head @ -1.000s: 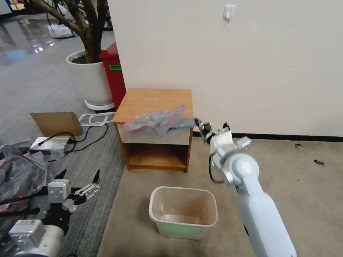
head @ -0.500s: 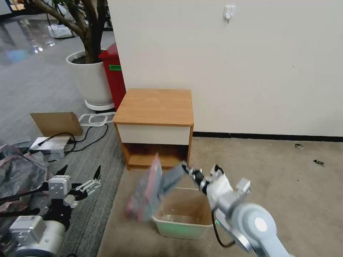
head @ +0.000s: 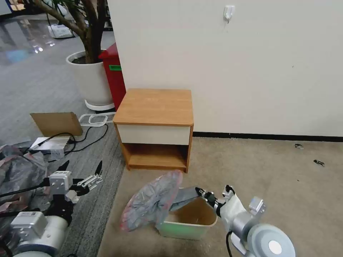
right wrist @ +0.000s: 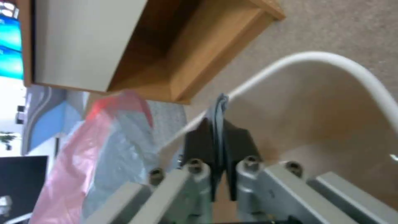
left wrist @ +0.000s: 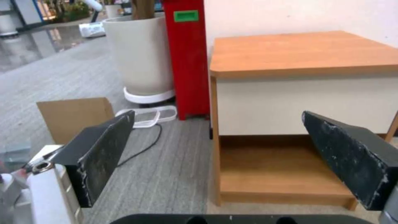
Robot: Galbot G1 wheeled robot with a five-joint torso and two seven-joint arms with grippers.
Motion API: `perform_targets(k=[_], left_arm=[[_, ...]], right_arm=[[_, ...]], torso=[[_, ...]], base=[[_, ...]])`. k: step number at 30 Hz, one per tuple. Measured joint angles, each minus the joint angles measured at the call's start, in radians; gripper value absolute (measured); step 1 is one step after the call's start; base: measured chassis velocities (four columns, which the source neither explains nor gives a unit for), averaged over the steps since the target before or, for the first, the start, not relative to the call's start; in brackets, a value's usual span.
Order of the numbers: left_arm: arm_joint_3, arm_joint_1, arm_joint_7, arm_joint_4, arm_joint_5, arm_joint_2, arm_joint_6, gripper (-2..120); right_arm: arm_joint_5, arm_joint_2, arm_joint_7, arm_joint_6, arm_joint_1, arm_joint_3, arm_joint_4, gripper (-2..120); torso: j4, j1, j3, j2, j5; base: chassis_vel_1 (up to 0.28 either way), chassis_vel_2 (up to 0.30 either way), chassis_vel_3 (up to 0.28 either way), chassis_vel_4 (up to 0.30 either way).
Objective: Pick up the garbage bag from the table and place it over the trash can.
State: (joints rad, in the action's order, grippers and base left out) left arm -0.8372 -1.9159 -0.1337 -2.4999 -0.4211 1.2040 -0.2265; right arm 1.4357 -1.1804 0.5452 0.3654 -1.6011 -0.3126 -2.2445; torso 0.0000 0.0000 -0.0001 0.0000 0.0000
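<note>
Jaws first: we see our right gripper (head: 198,192) clamped on a fold of the garbage bag (head: 152,203), and our left gripper (head: 81,170) spread wide, parked low at our left. Bare-topped, the table (head: 154,105) stands against the wall. Before it, the trash can (head: 194,224) sits on carpet; the bag drapes across its left rim.

The garbage bag (head: 152,205) drapes the trash can (head: 193,223) mouth's left half, right half open.
</note>
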Motion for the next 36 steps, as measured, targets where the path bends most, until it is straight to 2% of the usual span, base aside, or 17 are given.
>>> perform_targets(k=[1,3,5,8,9,13,14,17,18,21,22,23,26,27,31,32,36], left_arm=[[0.000,0.000,0.000,0.000,0.000,0.000,0.000,100],[0.001,0.004,0.000,0.000,0.000,-0.003,0.000,100],[0.001,0.005,0.000,0.000,-0.001,-0.004,0.000,100],[0.004,0.007,0.000,0.000,-0.001,-0.006,0.000,100],[0.004,0.007,0.000,0.000,-0.001,-0.006,0.000,100],[0.019,0.009,0.002,0.000,0.002,-0.006,-0.004,100],[0.019,0.009,0.002,0.000,0.002,-0.006,-0.004,100],[0.039,0.014,0.014,0.000,0.013,-0.007,-0.008,100],[0.039,0.014,0.014,0.000,0.013,-0.007,-0.008,100],[0.058,0.021,0.032,0.000,0.020,-0.015,-0.028,100],[0.058,0.021,0.032,0.000,0.020,-0.015,-0.028,100],[0.068,0.023,0.042,0.000,0.022,-0.021,-0.035,100],[0.122,0.037,0.067,0.000,0.024,-0.053,-0.091,100],[0.122,0.037,0.067,0.000,0.024,-0.053,-0.091,100],[0.268,0.091,0.066,0.005,0.032,-0.106,-0.155,100],[0.268,0.091,0.066,0.005,0.032,-0.106,-0.155,100],[0.408,0.157,0.017,0.065,0.074,-0.130,-0.198,100]], right_arm=[[0.000,0.000,0.000,0.000,0.000,0.000,0.000,8],[-0.032,-0.004,-0.001,0.007,-0.018,-0.001,-0.004,18],[-0.043,-0.005,-0.001,0.007,-0.024,-0.004,-0.006,22],[-0.083,-0.003,0.001,0.007,-0.036,-0.018,-0.019,37],[-0.083,-0.003,0.001,0.007,-0.036,-0.018,-0.019,37],[-0.128,0.002,0.004,0.005,-0.064,-0.051,-0.061,55],[-0.128,0.002,0.004,0.005,-0.064,-0.051,-0.061,55],[-0.132,-0.004,0.015,0.004,-0.078,-0.085,-0.104,69],[-0.132,-0.004,0.015,0.004,-0.078,-0.085,-0.104,69],[-0.144,-0.015,0.016,0.004,-0.083,-0.109,-0.133,82],[-0.144,-0.015,0.016,0.004,-0.083,-0.109,-0.133,82],[-0.152,-0.021,0.016,0.004,-0.085,-0.114,-0.139,89],[-0.187,-0.038,0.014,0.004,-0.090,-0.117,-0.141,99],[-0.187,-0.038,0.014,0.004,-0.090,-0.117,-0.141,99],[-0.218,-0.062,0.008,0.001,-0.090,-0.119,-0.136,100],[-0.218,-0.062,0.008,0.001,-0.090,-0.119,-0.136,100],[-0.222,-0.073,0.005,-0.001,-0.087,-0.140,-0.136,100]], torso=[[0.0000,0.000,0.000,0.000,0.0000],[0.0000,0.000,0.000,0.000,0.0000],[0.0000,0.000,0.000,0.000,0.0000],[0.0000,0.000,0.000,0.000,0.0000],[0.0000,0.000,0.000,0.000,0.0000],[0.0000,0.000,0.000,0.000,0.0000],[0.0000,0.000,0.000,0.000,0.0000],[0.0001,0.000,0.000,0.000,0.0000],[0.0001,0.000,0.000,0.000,0.0000],[0.0000,0.000,0.000,0.000,0.0000],[0.0000,0.000,0.000,0.000,0.0000],[0.0000,0.000,0.000,0.000,0.0000],[0.0001,0.000,0.000,0.000,0.0001],[0.0001,0.000,0.000,0.000,0.0001],[-0.0001,0.000,0.000,0.000,0.0002],[-0.0001,0.000,0.000,0.000,0.0002],[0.0000,0.000,0.000,0.000,0.0000]], base=[[0.000,0.000,0.000,0.000],[0.000,0.000,0.000,0.000],[0.000,0.000,0.000,0.000],[0.000,0.000,0.000,0.000],[0.000,0.000,0.000,0.000],[0.000,0.000,0.000,0.000],[0.000,0.000,0.000,0.000],[0.000,0.000,0.000,0.000],[0.000,0.000,0.000,0.000],[0.000,0.000,0.000,0.000],[0.000,0.000,0.000,0.000],[0.000,0.000,0.000,0.000],[0.000,0.000,0.000,0.000],[0.000,0.000,0.000,0.000],[0.000,0.000,0.000,0.000],[0.000,0.000,0.000,0.000],[0.000,0.000,0.000,0.000]])
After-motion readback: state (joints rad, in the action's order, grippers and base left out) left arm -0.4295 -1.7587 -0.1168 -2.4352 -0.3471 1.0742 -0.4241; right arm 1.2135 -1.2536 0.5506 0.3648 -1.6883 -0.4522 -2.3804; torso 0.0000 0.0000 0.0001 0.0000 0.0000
